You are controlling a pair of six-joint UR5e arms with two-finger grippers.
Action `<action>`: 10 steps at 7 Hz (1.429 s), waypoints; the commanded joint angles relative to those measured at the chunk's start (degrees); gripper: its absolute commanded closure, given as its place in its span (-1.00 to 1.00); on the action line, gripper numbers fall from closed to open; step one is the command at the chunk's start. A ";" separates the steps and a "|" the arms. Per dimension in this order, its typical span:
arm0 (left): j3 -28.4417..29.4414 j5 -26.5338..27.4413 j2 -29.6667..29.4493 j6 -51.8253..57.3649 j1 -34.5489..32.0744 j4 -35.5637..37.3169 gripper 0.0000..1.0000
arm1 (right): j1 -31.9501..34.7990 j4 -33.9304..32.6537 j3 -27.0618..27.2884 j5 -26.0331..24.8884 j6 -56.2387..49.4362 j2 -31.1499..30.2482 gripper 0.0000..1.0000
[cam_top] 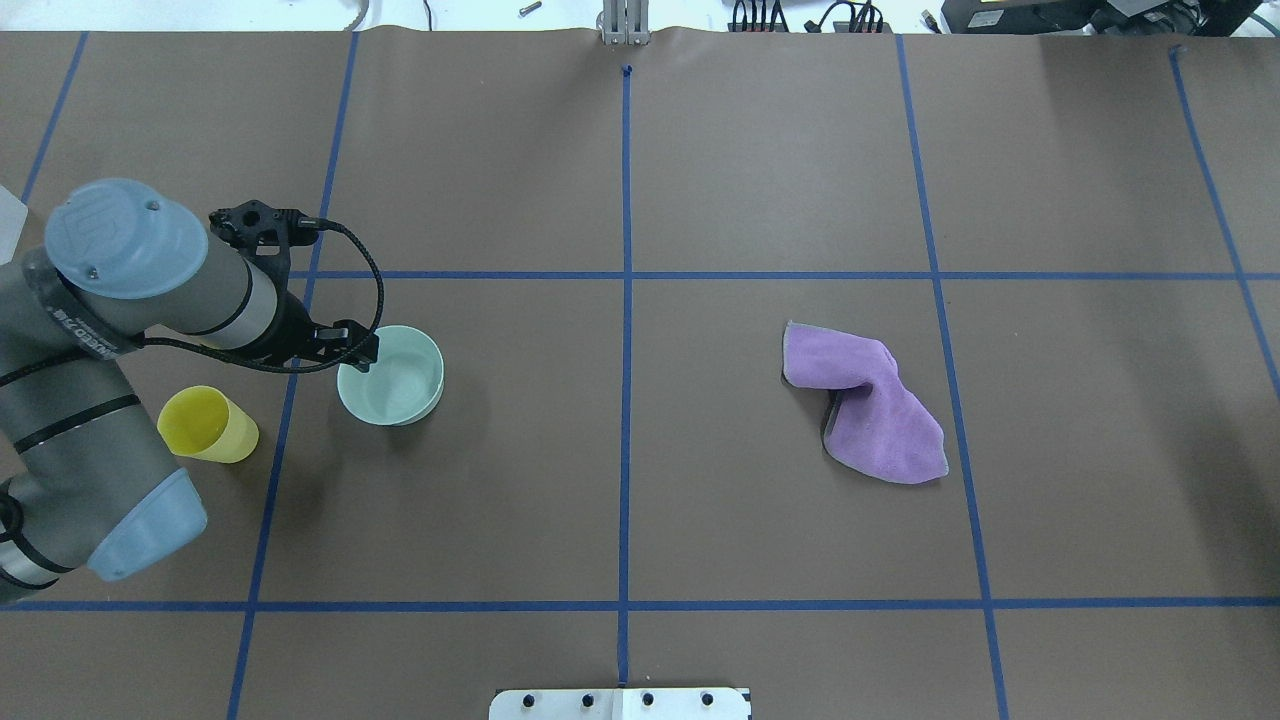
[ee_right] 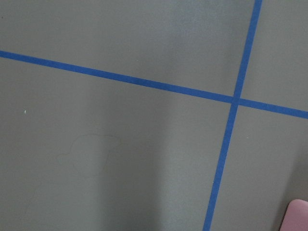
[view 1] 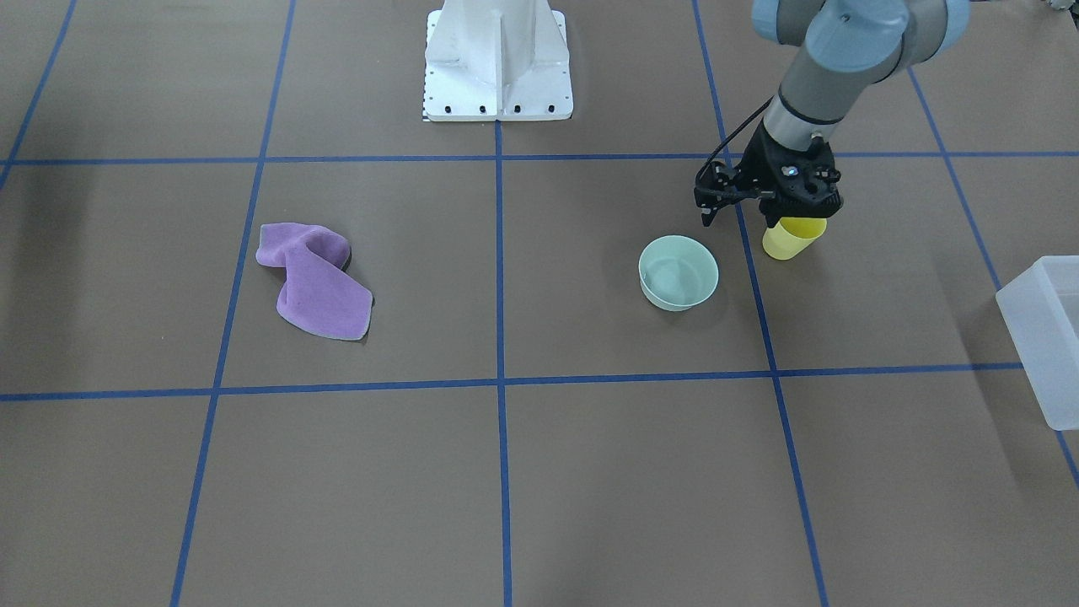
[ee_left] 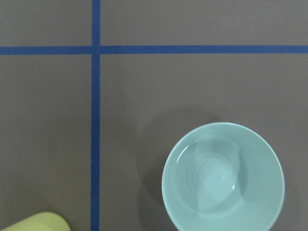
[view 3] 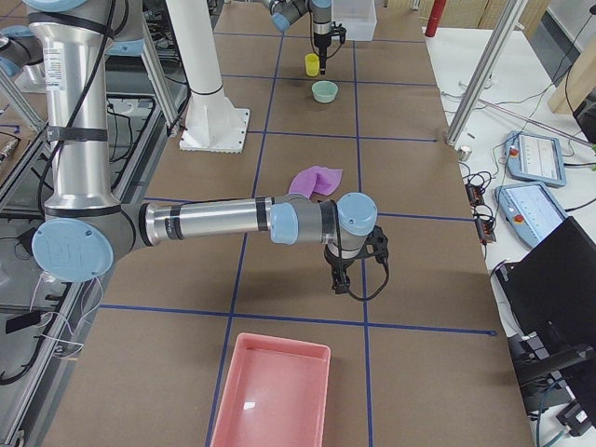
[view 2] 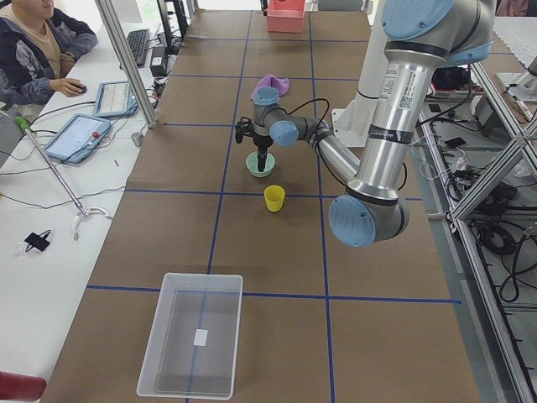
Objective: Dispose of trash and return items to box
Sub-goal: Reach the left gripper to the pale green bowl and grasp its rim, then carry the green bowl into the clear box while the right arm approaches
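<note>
Our left arm stretches over the table's [view 1: 539, 472] left half, its left gripper [view 2: 263, 166] pointing straight down near the bowl [view 1: 679, 271] and cup [view 1: 791, 239], which both rest on the table. Its jaws are fully open. The box [view 1: 1045, 337] sits at the left end.

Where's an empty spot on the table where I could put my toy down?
The widest bare patch lies between the mint bowl and the purple cloth, across the middle tape line. The row of squares along the far edge is bare too. It is crowded where the left gripper hangs by the bowl and yellow cup.
</note>
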 commanded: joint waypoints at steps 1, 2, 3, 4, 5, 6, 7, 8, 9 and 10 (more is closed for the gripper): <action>4.65 0.40 -0.73 -0.18 0.10 -3.25 -0.93 | -0.50 0.00 -0.01 0.03 0.19 -0.08 -1.00; 7.72 0.40 -0.82 -0.27 0.10 -6.31 -0.86 | -0.50 0.00 0.25 0.20 0.28 0.00 -1.00; 9.84 0.40 -1.08 -1.66 0.18 -9.82 -0.64 | -0.50 0.00 0.51 0.29 0.37 -0.08 -1.00; 10.91 0.40 -1.95 -3.67 0.53 -11.25 0.18 | -0.59 0.00 0.51 0.29 0.28 0.00 -1.00; 10.57 -0.03 -2.22 -3.61 0.62 -11.27 0.99 | -0.59 0.09 0.69 0.29 0.28 0.00 -1.00; 10.39 -0.13 -2.57 -3.52 0.63 -11.18 1.00 | -0.59 0.09 0.69 0.38 0.28 0.09 -1.00; 10.04 -0.21 -2.49 -3.34 0.54 -11.09 1.00 | -0.59 0.09 0.78 0.55 0.28 0.18 -1.00; 8.47 -1.17 -2.05 -2.65 0.36 -11.35 1.00 | -0.59 0.09 1.04 0.47 0.37 0.09 -1.00; 4.54 -6.05 -0.05 0.23 -1.81 -10.83 1.00 | -0.59 0.09 2.00 0.47 0.46 0.18 -1.00; 1.54 -11.50 3.37 5.83 -7.67 -10.57 1.00 | -0.59 0.00 3.31 0.47 0.55 0.18 -1.00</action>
